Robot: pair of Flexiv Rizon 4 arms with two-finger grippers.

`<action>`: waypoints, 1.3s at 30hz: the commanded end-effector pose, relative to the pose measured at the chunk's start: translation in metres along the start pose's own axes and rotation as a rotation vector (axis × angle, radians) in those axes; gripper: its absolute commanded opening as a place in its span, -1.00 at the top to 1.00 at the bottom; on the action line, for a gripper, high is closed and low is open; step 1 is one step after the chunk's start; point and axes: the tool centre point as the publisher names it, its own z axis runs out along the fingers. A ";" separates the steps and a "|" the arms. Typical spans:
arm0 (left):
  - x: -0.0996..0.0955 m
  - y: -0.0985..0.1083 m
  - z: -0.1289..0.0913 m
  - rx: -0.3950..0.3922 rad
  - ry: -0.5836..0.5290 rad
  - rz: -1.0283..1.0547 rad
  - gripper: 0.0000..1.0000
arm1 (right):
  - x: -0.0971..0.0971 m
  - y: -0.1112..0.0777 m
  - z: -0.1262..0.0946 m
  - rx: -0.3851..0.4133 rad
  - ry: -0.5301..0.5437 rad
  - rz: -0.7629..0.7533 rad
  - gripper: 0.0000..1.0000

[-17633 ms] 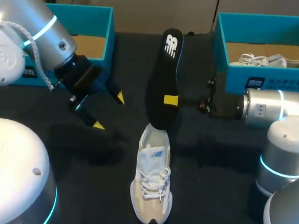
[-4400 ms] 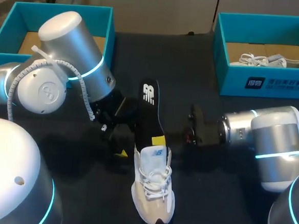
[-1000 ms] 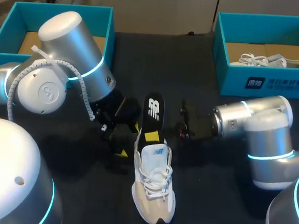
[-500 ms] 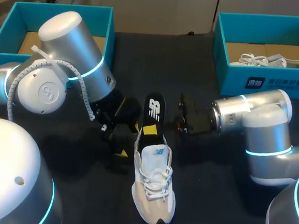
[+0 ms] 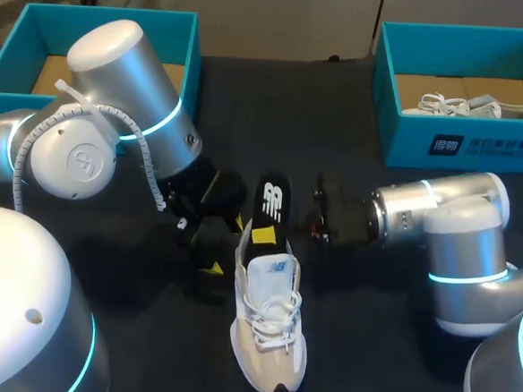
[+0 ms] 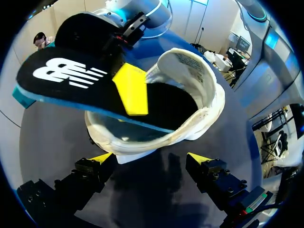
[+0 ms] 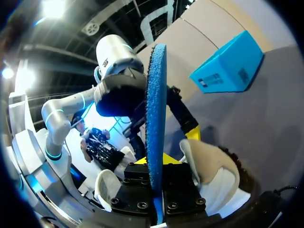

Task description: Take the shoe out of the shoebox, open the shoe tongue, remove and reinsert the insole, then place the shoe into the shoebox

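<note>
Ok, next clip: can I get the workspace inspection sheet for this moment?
Surface: dark tabletop, carrying one shoe and two boxes.
Job's things: beige-and-white laced sneaker upright at centre; black insole with white logo has its front end inside the sneaker and its heel end sticking out. Open teal cardboard box far left, second teal box far right.
Clutter: white shoe lying in the second teal box.
Grippers: right gripper shut on the insole; left gripper open at the sneaker's heel, not gripping.
Cables: white corrugated cable along the left arm, off the table.
Surroundings: a person and office equipment beyond the table.
</note>
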 end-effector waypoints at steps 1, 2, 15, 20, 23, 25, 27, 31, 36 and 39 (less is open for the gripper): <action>0.000 -0.001 0.000 -0.004 -0.001 0.000 -1.00 | 0.001 -0.011 0.005 0.007 -0.001 0.015 1.00; 0.000 -0.001 0.000 -0.004 -0.001 0.000 -1.00 | 0.001 -0.013 0.006 0.010 0.001 0.024 1.00; 0.000 -0.001 0.000 -0.004 -0.001 0.000 -1.00 | 0.000 -0.033 0.007 0.011 0.008 0.077 1.00; 0.000 -0.001 0.000 -0.004 -0.001 0.000 -1.00 | 0.004 -0.027 0.005 0.011 0.002 0.059 0.53; 0.000 -0.001 0.000 -0.004 -0.001 0.000 -1.00 | 0.006 -0.021 0.004 0.013 -0.002 0.043 0.32; 0.000 -0.001 0.000 -0.004 -0.001 0.000 -1.00 | 0.007 -0.019 0.004 0.014 -0.003 0.035 0.32; 0.000 -0.001 0.000 -0.004 -0.001 0.000 -1.00 | 0.008 -0.015 0.004 0.016 -0.005 0.023 0.33; 0.000 -0.001 0.000 -0.004 -0.001 0.000 -1.00 | 0.010 -0.009 0.003 0.017 -0.008 0.008 0.34; 0.000 -0.001 0.000 -0.004 -0.001 0.000 -1.00 | 0.012 -0.003 0.003 0.005 -0.017 -0.020 0.36; 0.000 -0.001 0.000 -0.004 -0.001 0.000 -1.00 | 0.014 0.000 0.001 -0.018 -0.018 -0.040 0.38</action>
